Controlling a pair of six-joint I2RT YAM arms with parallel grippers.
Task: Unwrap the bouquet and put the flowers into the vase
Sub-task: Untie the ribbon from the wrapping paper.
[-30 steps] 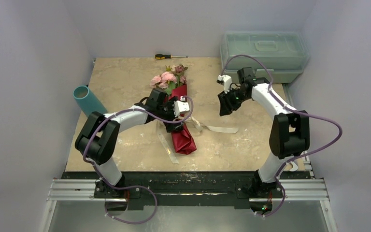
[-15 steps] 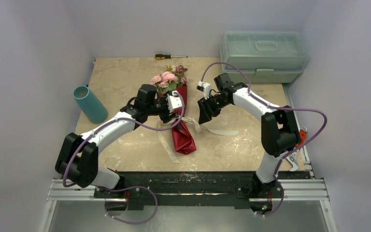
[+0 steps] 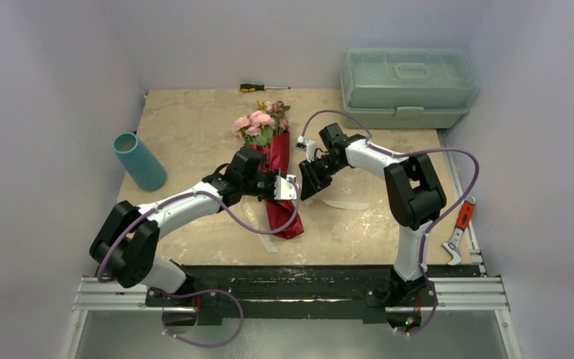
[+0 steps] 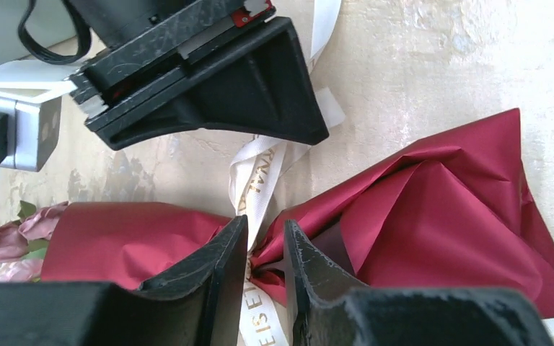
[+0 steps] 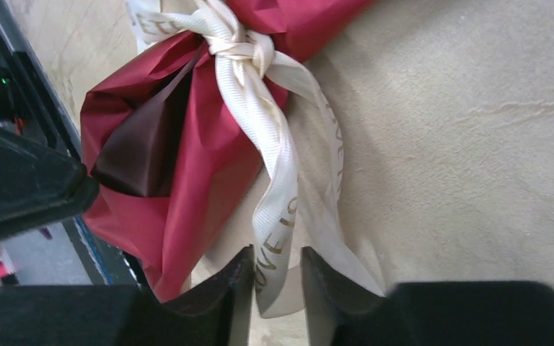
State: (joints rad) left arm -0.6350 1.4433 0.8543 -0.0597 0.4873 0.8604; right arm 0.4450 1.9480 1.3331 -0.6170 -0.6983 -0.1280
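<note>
White-shelled left arm (image 3: pixel 183 203) and matching right arm (image 3: pixel 366 153), chunky black joints, lilac cables (image 3: pixel 448 150) looping off both; matte black wedge-shaped fingers (image 4: pixel 209 274), edges scuffed pale.

Both arms reach forward and inward, elbows bent, so that the left gripper (image 4: pixel 265 238) and the right gripper (image 5: pixel 276 267) face each other close together, each with its jaws set at a slim gap.

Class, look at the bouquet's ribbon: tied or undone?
Tied. The cream ribbon forms a knot cinching the maroon paper of the bouquet, its loose tails trailing on the table.
</note>
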